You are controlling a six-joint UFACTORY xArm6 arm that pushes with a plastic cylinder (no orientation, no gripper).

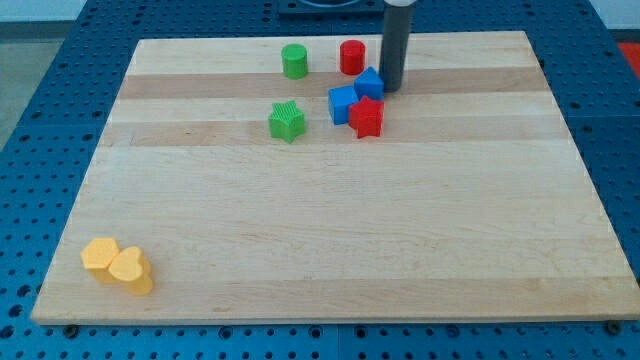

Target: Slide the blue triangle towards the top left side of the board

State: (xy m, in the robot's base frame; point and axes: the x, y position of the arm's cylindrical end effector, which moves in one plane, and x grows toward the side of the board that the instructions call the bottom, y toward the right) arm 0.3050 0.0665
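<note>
Two blue blocks lie near the board's top middle. The upper one (pixel 368 83) looks like the blue triangle; the lower-left one (pixel 343 104) looks like a cube. They touch each other. My tip (pixel 390 91) stands right against the right side of the upper blue block. A red star-shaped block (pixel 367 118) sits just below both blue blocks, touching them.
A red cylinder (pixel 351 57) stands just up-left of the blue blocks and a green cylinder (pixel 294 61) further left. A green star-shaped block (pixel 287 121) lies left of the blue cube. Two yellow blocks (pixel 100 257) (pixel 133 270) sit at the wooden board's (pixel 320 250) bottom left.
</note>
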